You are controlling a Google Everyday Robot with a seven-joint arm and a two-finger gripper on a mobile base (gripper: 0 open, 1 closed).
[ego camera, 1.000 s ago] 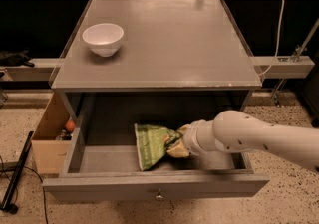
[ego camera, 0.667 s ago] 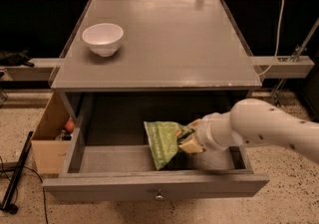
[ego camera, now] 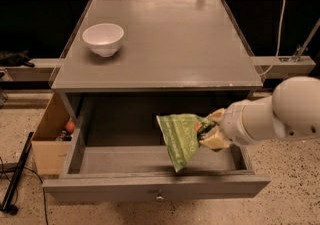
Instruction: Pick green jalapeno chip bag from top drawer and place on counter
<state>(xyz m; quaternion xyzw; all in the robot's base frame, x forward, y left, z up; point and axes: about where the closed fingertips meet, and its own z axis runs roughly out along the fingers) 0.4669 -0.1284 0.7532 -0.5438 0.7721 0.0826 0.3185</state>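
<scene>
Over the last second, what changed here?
The claw, gripping the crinkled green chip bag, raised it off the floor of the wide grey top drawer, up and toward the view's right. The white round bowl, grey wooden counter and brown cardboard box stayed put.

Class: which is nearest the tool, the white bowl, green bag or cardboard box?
The green jalapeno chip bag: the tool grips its right edge above the top drawer; bowl and box sit well apart.

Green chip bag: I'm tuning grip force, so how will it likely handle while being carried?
Probably floppy: the green chip bag droops from the claw, which pinches one edge above the top drawer. Likely light, since a single edge pinch holds it. Its crinkled film may slip or crush.
</scene>
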